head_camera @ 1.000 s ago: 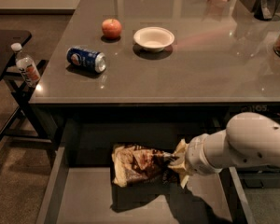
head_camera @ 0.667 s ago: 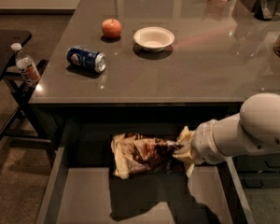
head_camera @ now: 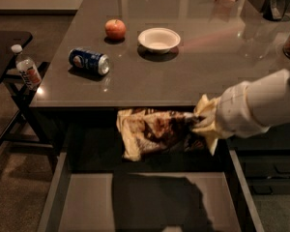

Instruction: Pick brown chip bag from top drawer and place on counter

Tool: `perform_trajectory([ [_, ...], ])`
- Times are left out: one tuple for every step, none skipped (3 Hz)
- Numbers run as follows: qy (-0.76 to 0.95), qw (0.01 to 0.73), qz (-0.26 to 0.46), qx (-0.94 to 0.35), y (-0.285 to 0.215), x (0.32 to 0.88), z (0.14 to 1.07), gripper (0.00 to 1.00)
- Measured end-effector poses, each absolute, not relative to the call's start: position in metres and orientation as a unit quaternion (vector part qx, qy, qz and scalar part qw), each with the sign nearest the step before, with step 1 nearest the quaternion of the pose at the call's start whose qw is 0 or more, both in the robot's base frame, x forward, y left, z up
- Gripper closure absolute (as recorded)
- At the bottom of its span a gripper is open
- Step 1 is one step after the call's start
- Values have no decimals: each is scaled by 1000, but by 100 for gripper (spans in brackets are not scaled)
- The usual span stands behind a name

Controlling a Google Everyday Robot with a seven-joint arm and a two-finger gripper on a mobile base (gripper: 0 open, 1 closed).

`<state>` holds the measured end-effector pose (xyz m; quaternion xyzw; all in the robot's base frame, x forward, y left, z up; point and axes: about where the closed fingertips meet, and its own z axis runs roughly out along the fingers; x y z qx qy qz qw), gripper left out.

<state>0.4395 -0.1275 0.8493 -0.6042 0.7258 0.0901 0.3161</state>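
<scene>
The brown chip bag (head_camera: pixel 152 132) is crinkly dark brown with cream-yellow ends. It hangs in the air above the open top drawer (head_camera: pixel 150 202), just below the front edge of the counter (head_camera: pixel 203 57). My gripper (head_camera: pixel 199 123) comes in from the right on a white arm and is shut on the bag's right end. The drawer's flat grey floor is bare, with the bag's shadow on it.
On the counter lie a blue soda can (head_camera: pixel 89 62) on its side, a red apple (head_camera: pixel 115 29) and a white bowl (head_camera: pixel 159 38). Dark containers (head_camera: pixel 275 1) stand at the back right. A water bottle (head_camera: pixel 26 69) sits by a dark side table (head_camera: pixel 5 47) at the left.
My gripper has lifted the chip bag from low in the drawer up toward the counter's front edge. The arm has risen.
</scene>
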Motion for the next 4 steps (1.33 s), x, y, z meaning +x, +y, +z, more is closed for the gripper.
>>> perform_trajectory([
  [717, 333, 57, -610, -139, 455, 920, 100],
  [714, 352, 39, -604, -151, 471, 972, 100],
  [710, 363, 31, -603, -151, 473, 988, 100],
  [717, 368, 31, -591, -153, 477, 987, 100],
])
